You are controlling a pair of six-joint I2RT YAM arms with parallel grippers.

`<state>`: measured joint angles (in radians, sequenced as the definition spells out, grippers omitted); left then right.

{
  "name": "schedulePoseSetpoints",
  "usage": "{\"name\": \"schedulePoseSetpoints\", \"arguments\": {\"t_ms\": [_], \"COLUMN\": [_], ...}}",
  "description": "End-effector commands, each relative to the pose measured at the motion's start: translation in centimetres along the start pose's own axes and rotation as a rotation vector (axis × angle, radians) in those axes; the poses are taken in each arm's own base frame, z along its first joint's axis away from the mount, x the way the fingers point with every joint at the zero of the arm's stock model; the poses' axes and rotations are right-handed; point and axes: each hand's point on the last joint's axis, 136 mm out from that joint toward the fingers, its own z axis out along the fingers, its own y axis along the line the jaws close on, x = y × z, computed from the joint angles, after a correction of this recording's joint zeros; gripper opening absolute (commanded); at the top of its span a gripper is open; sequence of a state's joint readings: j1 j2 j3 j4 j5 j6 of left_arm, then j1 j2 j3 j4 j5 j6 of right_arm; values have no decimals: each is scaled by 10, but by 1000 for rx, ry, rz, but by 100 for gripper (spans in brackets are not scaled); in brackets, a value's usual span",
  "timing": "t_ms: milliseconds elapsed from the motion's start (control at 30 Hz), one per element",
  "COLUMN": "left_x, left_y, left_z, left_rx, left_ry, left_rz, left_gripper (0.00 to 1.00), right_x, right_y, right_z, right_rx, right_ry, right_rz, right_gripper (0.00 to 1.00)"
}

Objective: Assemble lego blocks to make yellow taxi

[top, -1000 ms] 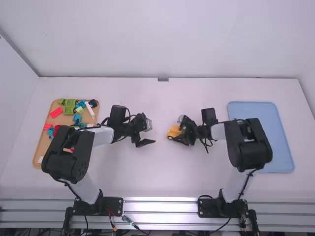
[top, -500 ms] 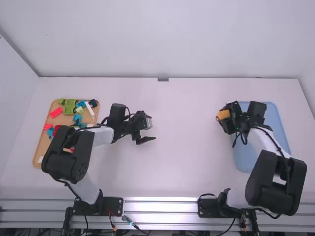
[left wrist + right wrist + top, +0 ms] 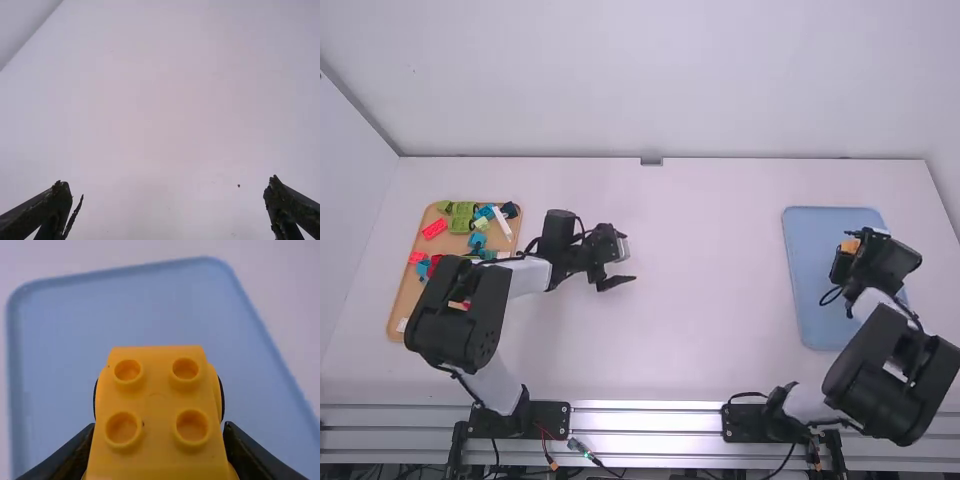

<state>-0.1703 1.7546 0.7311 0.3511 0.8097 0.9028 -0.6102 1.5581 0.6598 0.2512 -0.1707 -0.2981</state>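
While right fingers (image 3: pixel 250 455) hold it, the taxi (image 3: pixel 155 402) is round-studded.

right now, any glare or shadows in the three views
High view: bright glare along the metal rail; left wrist view: table softly lit, a faint dim patch low down; right wrist view: soft shading on the yellow studded block, no harsh glare.

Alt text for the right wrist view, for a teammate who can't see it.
Orange-yellow toy block piece, four round studs facing the camera, held between the right gripper's fingers over a blue tray; white table around.
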Motion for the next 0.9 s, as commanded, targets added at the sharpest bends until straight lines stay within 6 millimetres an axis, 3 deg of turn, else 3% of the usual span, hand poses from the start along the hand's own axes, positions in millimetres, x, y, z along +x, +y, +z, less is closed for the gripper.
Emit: {"name": "schedulePoseSetpoints", "arguments": {"t_ms": [0, 100, 267, 300, 333, 367, 433, 667, 867], "left_x": [-5, -5, -5, -5, -6, -6, -6, -8, -15], "left_y": [2, 2, 2, 3, 4, 4, 4, 5, 17], "left_z": [-4, -4, -4, -4, -4, -4, -4, -5, -5], "left_rx": [-7, -7, -7, -10, -15, -15, -15, -19, -61], "left_ry": [-15, -14, -13, -15, -17, -17, -17, -25, -48], "left_rz": [13, 11, -10, -26, -34, -34, -32, -24, -110], "left_gripper": [99, 99, 99, 99, 99, 99, 99, 99, 99], "right_x": [21, 32, 44, 46, 48, 49, 49, 39, 5], "right_y": [5, 6, 11, 10, 11, 11, 12, 11, 15], "right_z": [10, 19, 33, 35, 36, 36, 36, 24, -1], "right_rx": [-21, -28, -48, -50, -52, -52, -56, -75, -103], "right_ry": [35, 58, 106, 116, 124, 124, 137, 201, 257], "right_rz": [44, 50, 53, 57, 58, 58, 67, 81, 83], "right_gripper": [24, 33, 40, 49, 68, 75, 99, 99, 99]}}
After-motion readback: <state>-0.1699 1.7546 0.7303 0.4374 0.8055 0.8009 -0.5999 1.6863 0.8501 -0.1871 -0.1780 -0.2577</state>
